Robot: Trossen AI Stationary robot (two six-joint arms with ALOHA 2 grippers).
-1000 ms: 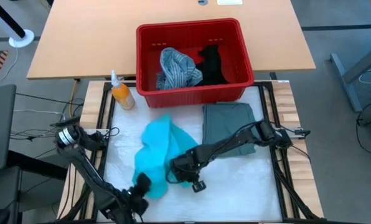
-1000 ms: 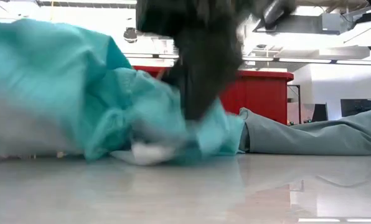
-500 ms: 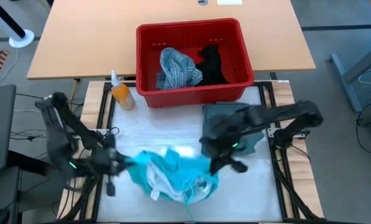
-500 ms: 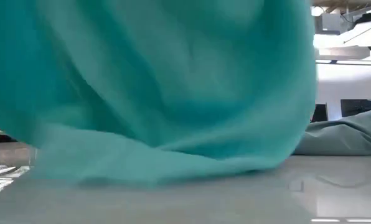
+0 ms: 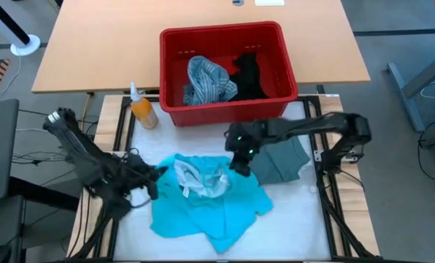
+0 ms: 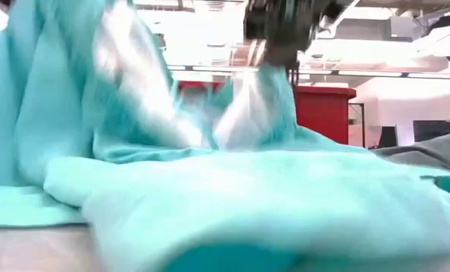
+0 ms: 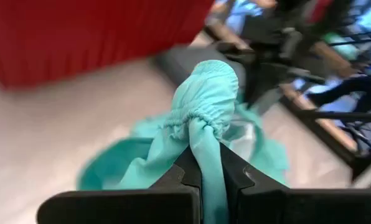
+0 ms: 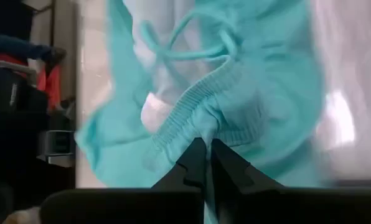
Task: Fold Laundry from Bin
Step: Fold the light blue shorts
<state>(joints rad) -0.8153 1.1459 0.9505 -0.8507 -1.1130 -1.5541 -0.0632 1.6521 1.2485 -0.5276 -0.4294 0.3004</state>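
Observation:
The turquoise garment (image 5: 206,201), shorts with an elastic waistband and a drawstring, is stretched between my two grippers at mid-table. Its legs lie spread on the table toward the near edge. My left gripper (image 5: 158,175) is shut on the waistband's left end and my right gripper (image 5: 236,166) on its right end. A grey-green garment (image 5: 283,157) lies folded to the right. The red bin (image 5: 225,106) stands at the far edge and holds a blue-grey striped shirt (image 5: 205,79) and a black garment (image 5: 248,73). My left gripper pinches the gathered elastic waistband (image 7: 205,134) between its two fingers, coming nearly level from the table's left. The cloth is bunched in several layers and runs away from the fingers toward the other gripper. The waistband end is lifted, while the legs rest on the table. My right gripper pinches the ribbed waistband edge (image 8: 198,124) between its two fingers, slanting down from the table's right. The drawstring (image 8: 192,46) hangs loose just beyond the fingers. This end is lifted, and the rest of the shorts lies on the table below.
An orange spray bottle (image 5: 141,109) stands left of the bin. Bare white table surface (image 5: 298,212) shows at the near right. In the low view the turquoise cloth (image 6: 210,204) fills the foreground and hides most of the table.
Both grippers have risen from the near edge with the turquoise garment, moved apart, then gone toward the far edge. My left gripper has rolled about its axis. The garment, a heap before, was swung up and now lies spread out, waistband raised, legs toward the near edge.

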